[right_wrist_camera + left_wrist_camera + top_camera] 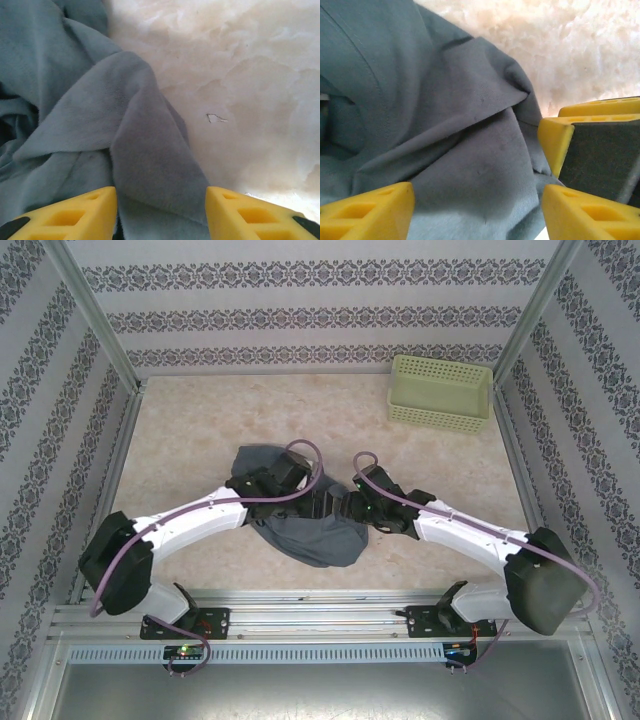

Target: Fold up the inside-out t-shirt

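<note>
Both standing with jaws apart, the left gripper (477, 202) and the right gripper (161, 202) hang over the crumpled slate-blue t-shirt (315, 535), heaped well apart from the pale green basket (440, 390) on its near-left side; spreading appears in hand, and the next move calls for pinching opposite edges.

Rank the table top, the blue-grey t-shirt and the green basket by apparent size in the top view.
Largest: table top.
Next: crumpled blue-grey t-shirt.
Smallest: pale green perforated basket, though it sits farther back, so less sure.

No writing, label or number can be read anywhere
</note>
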Motion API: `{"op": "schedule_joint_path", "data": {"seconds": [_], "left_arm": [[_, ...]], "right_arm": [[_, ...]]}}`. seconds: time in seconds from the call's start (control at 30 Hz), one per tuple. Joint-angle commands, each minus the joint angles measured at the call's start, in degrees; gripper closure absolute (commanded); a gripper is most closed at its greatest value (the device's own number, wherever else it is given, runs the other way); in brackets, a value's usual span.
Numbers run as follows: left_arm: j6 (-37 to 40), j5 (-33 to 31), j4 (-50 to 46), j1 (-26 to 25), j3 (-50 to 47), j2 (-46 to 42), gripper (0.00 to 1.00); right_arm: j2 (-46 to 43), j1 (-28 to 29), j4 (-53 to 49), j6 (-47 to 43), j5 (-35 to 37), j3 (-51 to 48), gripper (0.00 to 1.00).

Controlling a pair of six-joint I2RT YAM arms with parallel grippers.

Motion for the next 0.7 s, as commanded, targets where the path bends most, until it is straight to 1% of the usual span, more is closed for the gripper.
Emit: {"op": "schedule_joint_path", "data": {"seconds": [0.0, 0.07, 0.13, 0.17, 0.23, 0.3, 0.4, 0.43, 0.47, 0.57, 0.67], "left_arm": [[-0.16, -0.46, 2.75, -0.47, 2.14, 3.35, 0.39], [-0.07, 0.53, 2.83, -0.51, 2.46, 5.2, 0.43], [0.05, 0.5, 2.33, -0.42, 2.75, 6.55, 0.48], [0.1, 0.28, 2.11, -0.31, 2.52, 6.9, 0.52], [-0.23, 0.13, 2.72, -0.07, 1.27, 6.58, 0.61], [-1.03, 0.42, 4.05, 0.56, -0.8, 5.63, 0.76], [-2.56, 1.54, 7.34, 1.8, -4.75, 3.1, 0.95], [-2.88, 1.56, 8.13, 2.09, -5.92, 2.08, 0.98], [-3.14, 1.48, 9.07, 2.45, -7.4, 0.62, 1.0], [-3.31, -0.17, 10.59, 3.2, -11.22, -4.08, 1.0], [-3.08, -4.04, 9.54, 5.2, -14.78, -9.77, 1.0]], "right_arm": [[1.48, -0.65, 2.85, 2.52, -1.59, -0.29, 0.51], [1.96, -1.27, 3.64, 2.67, -1.62, -0.95, 0.53], [2.34, -1.75, 4.83, 2.73, -2.51, -1.6, 0.6], [2.45, -1.89, 4.88, 2.74, -2.94, -1.56, 0.65], [2.24, -2.04, 4.94, 2.52, -3.75, -1.39, 0.75], [1.52, -2.04, 5.2, 2.13, -4.21, -1.28, 0.87], [-0.26, -2.19, 4.78, 1.21, -4.39, -0.91, 0.99], [-0.87, -2.32, 4.59, 0.92, -4.5, -0.74, 1.0], [-1.71, -2.49, 4.53, 0.49, -4.74, -0.63, 1.0], [-4.74, -3.21, 4.58, -0.71, -6.48, -0.22, 1.0], [-9.39, -4.36, 4.5, -2.22, -8.26, 0.24, 1.0]]}}
